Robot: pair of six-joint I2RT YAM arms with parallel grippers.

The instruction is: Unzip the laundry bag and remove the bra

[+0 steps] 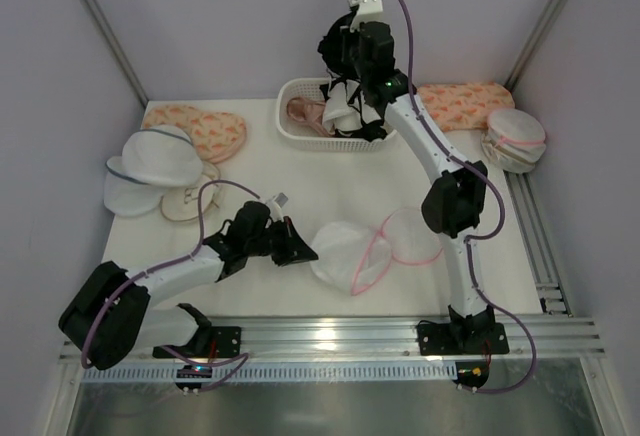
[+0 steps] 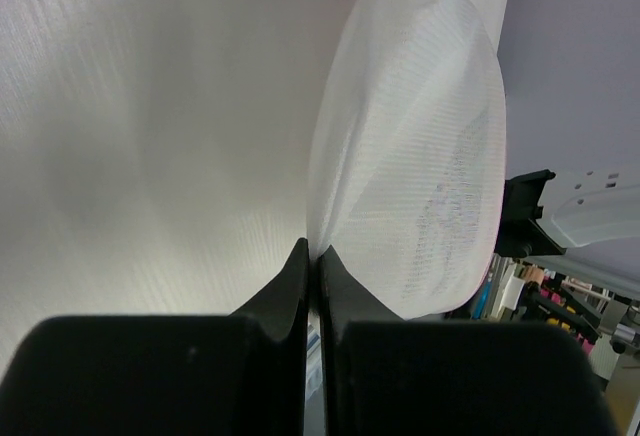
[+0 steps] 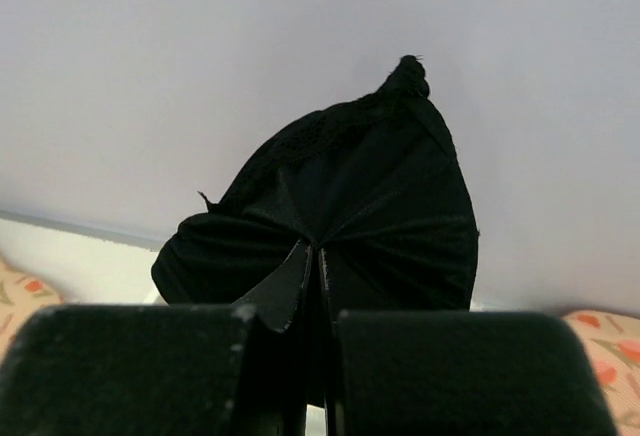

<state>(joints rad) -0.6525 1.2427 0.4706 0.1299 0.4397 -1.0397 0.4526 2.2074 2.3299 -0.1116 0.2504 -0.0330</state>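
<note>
Right pincer [image 3: 313, 253] grips a black bra [image 3: 360, 186], with a basket [image 1: 300, 134] below it; left pincer [image 2: 313, 256] clamps the edge of the laundry bag [image 2: 420, 156] ahead.

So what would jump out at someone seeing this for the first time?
The right gripper is shut on a black bra, holding it up over a white basket at the back of the table. In the middle of the table, the left gripper pinches the edge of the laundry bag, which lies unzipped with its pink rim spread open.
</note>
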